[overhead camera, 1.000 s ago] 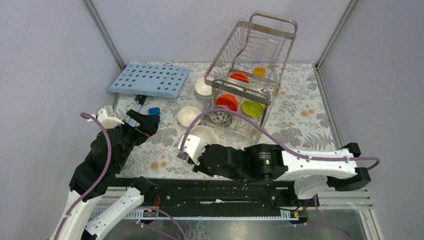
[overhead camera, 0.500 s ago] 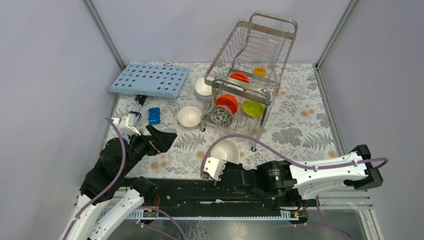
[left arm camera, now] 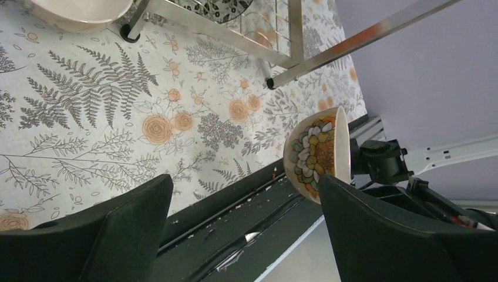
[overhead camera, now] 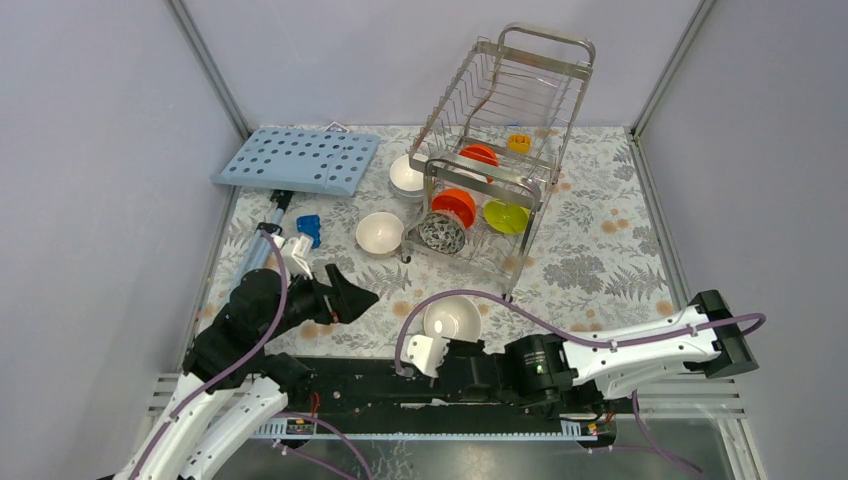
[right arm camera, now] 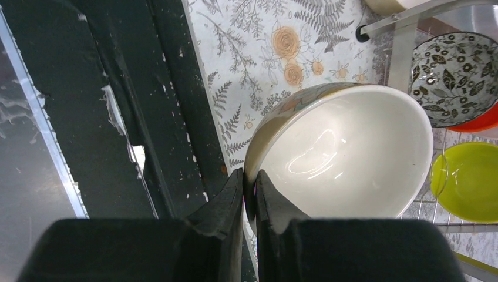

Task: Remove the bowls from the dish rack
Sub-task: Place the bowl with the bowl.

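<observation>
The steel wire dish rack (overhead camera: 500,150) stands at the back of the table. It holds two orange-red bowls (overhead camera: 455,205), a lime-green bowl (overhead camera: 506,216) and a speckled bowl (overhead camera: 441,233). My right gripper (overhead camera: 438,340) is shut on the rim of a bowl (overhead camera: 452,318), white inside and flower-patterned outside, and holds it near the table's front edge. The right wrist view shows the jaws (right arm camera: 249,182) pinching that rim (right arm camera: 346,153). My left gripper (overhead camera: 350,295) is open and empty, left of the held bowl, which also shows in the left wrist view (left arm camera: 314,153).
A cream bowl (overhead camera: 380,232) and a white bowl (overhead camera: 406,175) sit on the table left of the rack. A light-blue perforated board (overhead camera: 297,160) and a small blue block (overhead camera: 308,230) lie at the back left. A black rail (overhead camera: 400,375) runs along the near edge.
My right gripper has carried the bowl away from the rack, rightwards and towards the near edge. My left gripper has moved right and nearer, away from the blue block.
</observation>
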Controlling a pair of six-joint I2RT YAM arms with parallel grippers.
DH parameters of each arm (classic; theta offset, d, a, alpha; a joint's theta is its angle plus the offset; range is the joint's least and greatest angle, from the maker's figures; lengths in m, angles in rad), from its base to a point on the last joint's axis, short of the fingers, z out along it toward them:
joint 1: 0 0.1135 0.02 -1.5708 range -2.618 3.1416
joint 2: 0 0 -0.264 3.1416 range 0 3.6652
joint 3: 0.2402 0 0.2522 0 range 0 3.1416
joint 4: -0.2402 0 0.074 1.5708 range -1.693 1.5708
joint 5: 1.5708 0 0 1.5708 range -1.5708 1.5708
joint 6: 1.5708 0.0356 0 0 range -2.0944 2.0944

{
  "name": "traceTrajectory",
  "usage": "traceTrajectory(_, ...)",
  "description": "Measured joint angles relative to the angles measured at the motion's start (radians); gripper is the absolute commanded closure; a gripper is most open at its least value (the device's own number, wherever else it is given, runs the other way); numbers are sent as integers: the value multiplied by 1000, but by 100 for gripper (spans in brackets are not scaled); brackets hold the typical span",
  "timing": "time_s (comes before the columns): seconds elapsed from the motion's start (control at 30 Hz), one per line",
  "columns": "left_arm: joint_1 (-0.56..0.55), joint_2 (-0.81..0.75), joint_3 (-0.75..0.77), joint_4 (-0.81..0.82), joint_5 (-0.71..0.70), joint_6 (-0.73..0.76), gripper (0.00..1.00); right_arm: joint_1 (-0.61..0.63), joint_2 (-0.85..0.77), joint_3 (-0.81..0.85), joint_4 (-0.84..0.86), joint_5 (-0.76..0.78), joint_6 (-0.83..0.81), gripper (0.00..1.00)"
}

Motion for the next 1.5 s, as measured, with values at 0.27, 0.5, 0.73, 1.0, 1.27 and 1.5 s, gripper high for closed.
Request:
traceTrajectory(0.27,0,152,56,-21,23,93,13,12,47,-5,-10,1,8,100)
traceTrajectory(0.5,-6,206,102,-49,63,133,15,12,99,12,-26,-3,-5,100)
traceTrajectory(0.73,-79,284,112,-55,72,148,13,13,181,59,-42,-29,-53,100)
traceTrajectory(1.0,-167,356,111,-4,64,140,16,13,213,72,-46,-53,-73,100)
traceTrajectory(1.27,-382,462,111,35,-11,130,26,13,227,92,-52,-60,-94,100)
traceTrajectory(1.5,-452,525,111,37,-110,117,43,13,243,117,-53,-75,-107,100)
